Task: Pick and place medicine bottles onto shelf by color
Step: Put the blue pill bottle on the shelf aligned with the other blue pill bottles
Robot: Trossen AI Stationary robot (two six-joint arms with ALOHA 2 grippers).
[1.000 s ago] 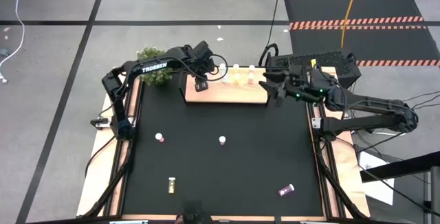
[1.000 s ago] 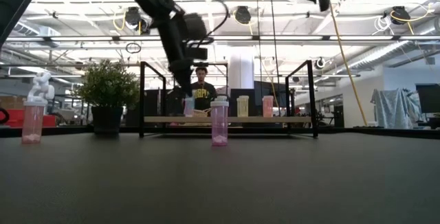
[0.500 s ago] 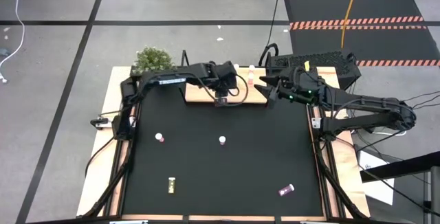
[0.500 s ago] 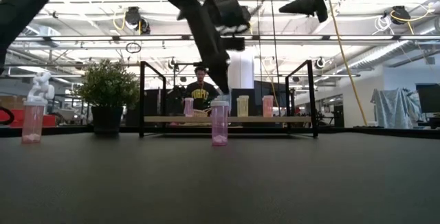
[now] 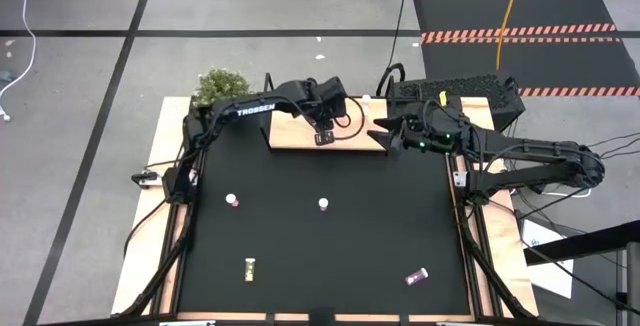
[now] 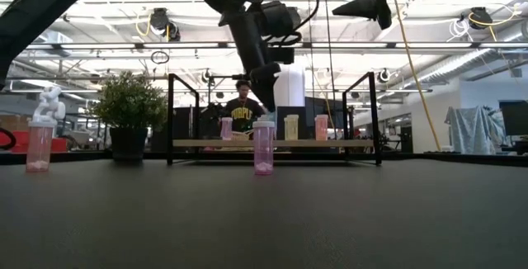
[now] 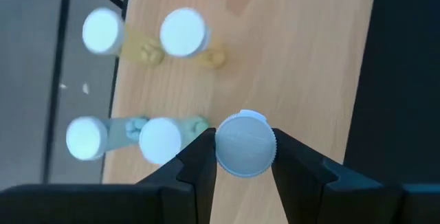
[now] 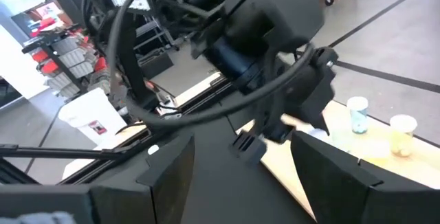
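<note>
The shelf (image 5: pixel 345 134) lies under the left gripper (image 7: pixel 245 157), its far edge largely covered by that arm in the high view. The left gripper is clamped on a white-capped bottle (image 7: pixel 245 143); only the cap shows, so its body colour is hidden. Beyond its fingertips on the board stand 2 yellow bottles (image 7: pixel 184 34) and 2 teal bottles (image 7: pixel 159 139), blurred. The right gripper (image 5: pixel 385 136) hovers just beside the shelf's end, fingers spread. On the mat, well apart from both grippers, 4 bottles (image 5: pixel 323 204) remain
</note>
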